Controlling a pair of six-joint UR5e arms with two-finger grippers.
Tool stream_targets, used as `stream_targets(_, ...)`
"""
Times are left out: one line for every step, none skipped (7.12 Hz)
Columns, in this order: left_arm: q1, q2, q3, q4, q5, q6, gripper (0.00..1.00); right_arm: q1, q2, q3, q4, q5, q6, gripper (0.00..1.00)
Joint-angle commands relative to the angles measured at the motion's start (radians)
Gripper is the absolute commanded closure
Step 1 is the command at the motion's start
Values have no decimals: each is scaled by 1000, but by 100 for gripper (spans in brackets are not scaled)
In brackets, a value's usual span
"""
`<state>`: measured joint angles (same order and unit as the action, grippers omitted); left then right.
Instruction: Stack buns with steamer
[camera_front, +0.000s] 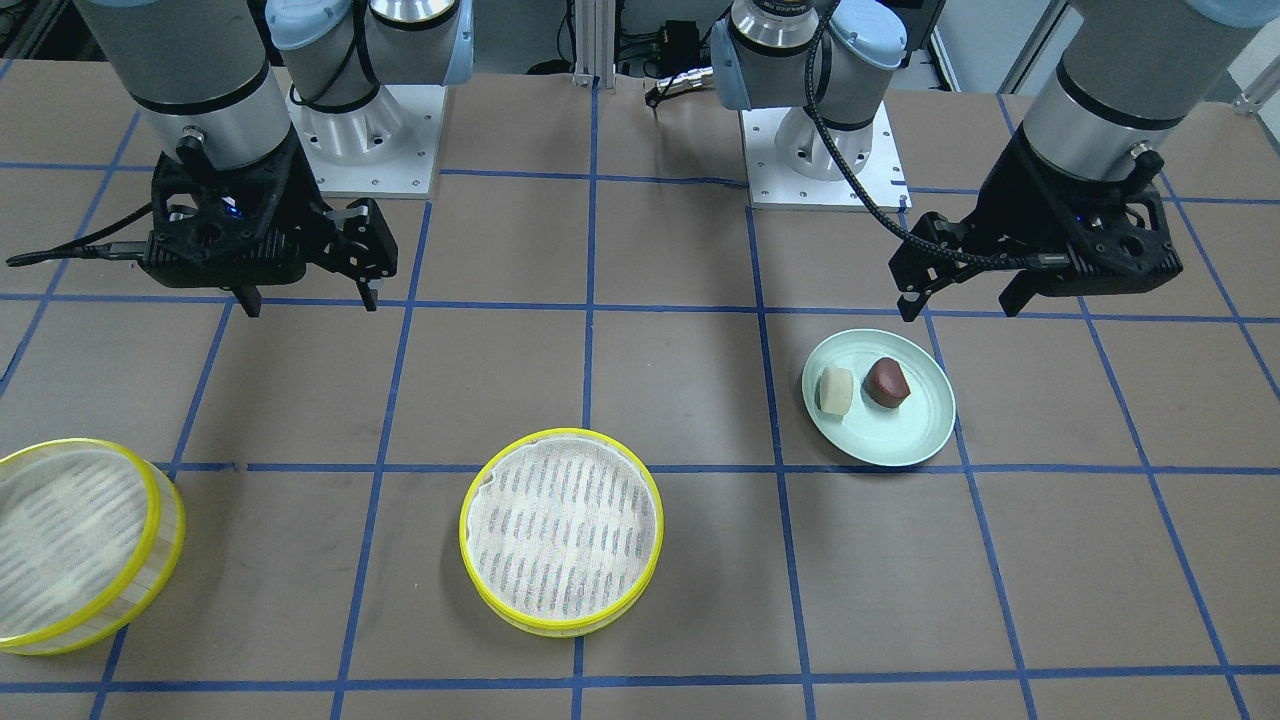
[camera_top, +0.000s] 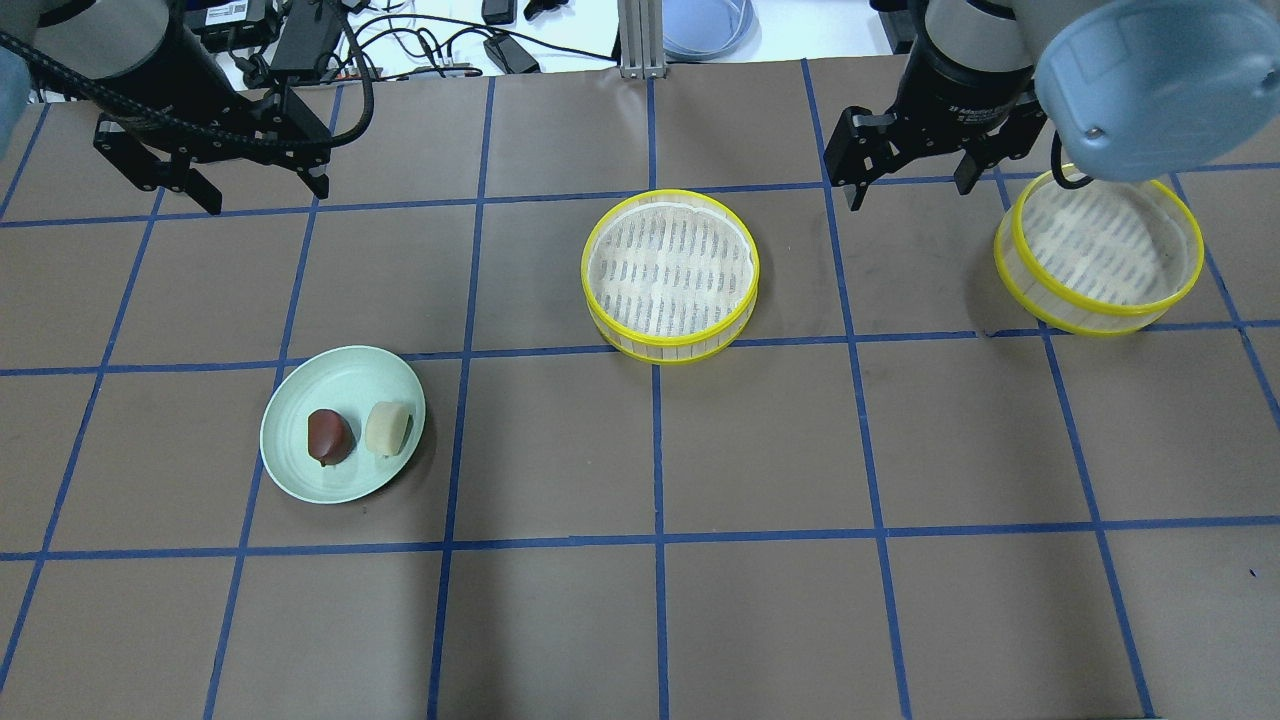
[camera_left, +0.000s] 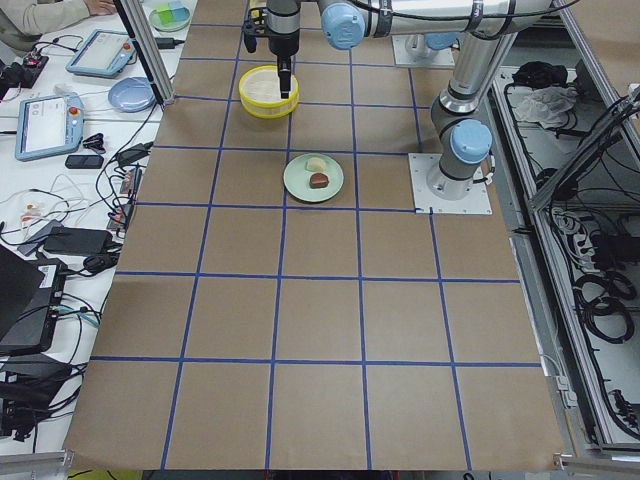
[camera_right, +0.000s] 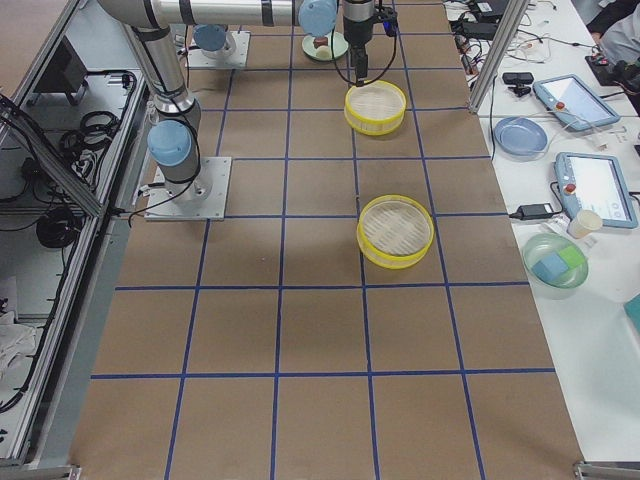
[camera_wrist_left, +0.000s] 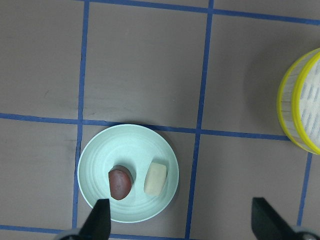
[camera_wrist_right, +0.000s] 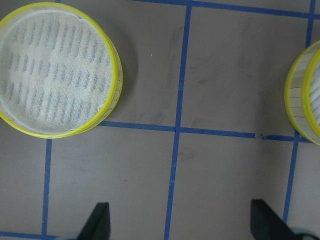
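Observation:
The two buns lie side by side on a mint-green plate: a cream-white bun and a reddish-brown bun. My left gripper is open and empty, held above the table near the plate. In the left wrist view the brown bun and the cream bun lie just ahead of the left finger. One steamer tier stands at the table's middle, the other steamer tier at the right. My right gripper is open and empty, above the table between the two tiers.
The arm bases stand at the robot's side of the brown, blue-taped table. Past the far edge a side table holds cables, tablets and a blue bowl.

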<state>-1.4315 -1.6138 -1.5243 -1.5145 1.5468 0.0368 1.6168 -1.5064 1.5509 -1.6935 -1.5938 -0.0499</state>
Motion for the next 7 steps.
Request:
stream_targets(0,2,-2,-7,4,0,0,0,0,0,0,0,-1,0)
stream_targets(-1,5,-2,-44,3,-5,0,0,0,2,1,0,1,0)
stream_targets(-1,9,-2,-73,4,-9,0,0,0,2,0,0,-1,0)
stream_targets(3,3,-2,-67,3,-9,0,0,0,2,0,0,1,0)
stream_targets(20,-12,-4,-66,3,0,0,0,0,2,-3,0,1,0)
stream_targets(49,-18,-11,-62,-1,5,0,-2,0,2,-3,0,1,0)
stream_targets(90,-23,-25,-31,1,3,0,0,-2,2,-3,2,2,0)
